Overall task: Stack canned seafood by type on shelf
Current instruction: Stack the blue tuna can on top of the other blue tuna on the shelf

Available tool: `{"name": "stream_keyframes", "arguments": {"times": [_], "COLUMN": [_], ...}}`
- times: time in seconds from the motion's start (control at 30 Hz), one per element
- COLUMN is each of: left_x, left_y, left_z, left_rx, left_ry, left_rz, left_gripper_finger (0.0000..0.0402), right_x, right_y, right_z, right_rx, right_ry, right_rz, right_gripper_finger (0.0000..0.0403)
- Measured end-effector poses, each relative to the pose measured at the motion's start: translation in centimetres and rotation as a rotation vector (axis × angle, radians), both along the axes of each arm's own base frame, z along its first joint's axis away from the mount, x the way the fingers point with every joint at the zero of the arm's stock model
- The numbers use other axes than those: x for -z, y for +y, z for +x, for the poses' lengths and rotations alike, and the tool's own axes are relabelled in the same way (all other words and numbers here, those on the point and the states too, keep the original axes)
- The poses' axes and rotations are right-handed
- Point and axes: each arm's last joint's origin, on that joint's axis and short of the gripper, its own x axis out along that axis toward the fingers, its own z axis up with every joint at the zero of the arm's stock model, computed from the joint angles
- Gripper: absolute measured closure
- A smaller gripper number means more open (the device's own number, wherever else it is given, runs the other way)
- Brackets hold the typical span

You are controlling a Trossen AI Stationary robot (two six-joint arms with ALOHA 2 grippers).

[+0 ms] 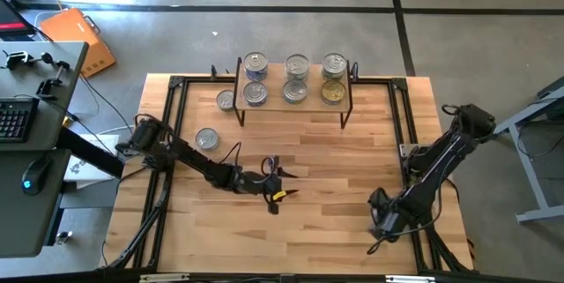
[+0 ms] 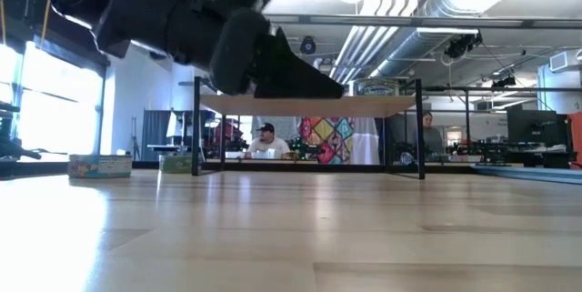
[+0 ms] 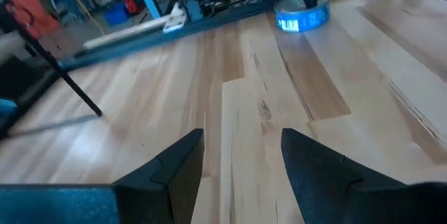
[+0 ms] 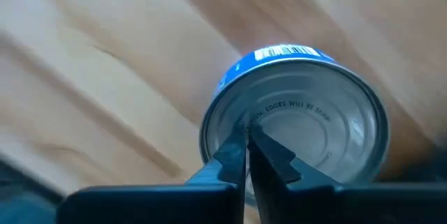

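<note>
Silver-lidded can (image 4: 297, 123) flat, lid up (axis vertical).

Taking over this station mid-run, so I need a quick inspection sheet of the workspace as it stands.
Surface: wooden table, bare in the middle.
Job's things: six tins on the shelf; two tins on the table left of it; blue-labelled tin under the right gripper.
Clutter: nothing seen.
Grippers: left gripper open, empty, mid-table; right gripper shut above the tin's lid.
Cables: along the left arm.
Surroundings: desk with keyboard; people beyond.
</note>
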Motion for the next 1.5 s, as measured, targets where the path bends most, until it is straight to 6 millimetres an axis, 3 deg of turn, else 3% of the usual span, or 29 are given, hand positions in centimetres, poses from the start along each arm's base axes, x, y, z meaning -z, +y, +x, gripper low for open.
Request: {"name": "stream_keyframes", "arguments": {"times": [0.13, 0.33, 0.63, 0.8, 0.97, 1.1, 1.23, 1.37, 1.5], "left_x": [-2.0, -5.0, -6.7, -7.9, -8.0, -7.1, -5.6, -4.4, -3.3], "left_y": [-1.0, -2.5, -4.0, -4.3, -4.0, -4.1, -4.1, -2.9, -1.1], "left_z": [-0.7, -2.2, -5.3, -7.0, -7.8, -7.6, -6.8, -4.5, -1.7], "left_rx": [0.009, 0.070, -0.146, -0.136, -0.165, -0.181, -0.190, -0.163, 0.050], "left_ry": [-0.038, -0.081, 0.018, 0.052, 0.088, 0.113, 0.133, 0.094, 0.033], "left_rz": [0.056, 0.142, 0.361, 0.338, 0.258, 0.230, 0.206, 0.113, 0.003], "left_gripper_finger": [0.0218, 0.0218, 0.0218, 0.0218, 0.0218, 0.0218, 0.0218, 0.0218, 0.0218], "right_x": [-0.1, 0.6, 2.1, 2.8, 3.3, 1.7, -1.2, -3.9, -5.4], "right_y": [-0.5, -2.7, -7.0, -9.2, -10.2, -10.3, -10.0, -8.9, -7.6], "right_z": [2.0, 6.2, 13.7, 17.2, 19.4, 20.0, 19.3, 17.0, 13.8], "right_rx": [0.021, 0.012, -0.045, -0.042, -0.098, -0.176, -0.291, -0.375, -0.381], "right_ry": [-0.167, -0.339, -0.675, -0.886, -1.084, -1.248, -1.304, -1.231, -1.085], "right_rz": [-0.024, -0.094, -0.197, -0.264, -0.333, -0.412, -0.496, -0.577, -0.648], "right_gripper_finger": [0.0384, 0.0400, 0.0401, 0.0401, 0.0401, 0.0401, 0.0401, 0.0401, 0.0401]}}
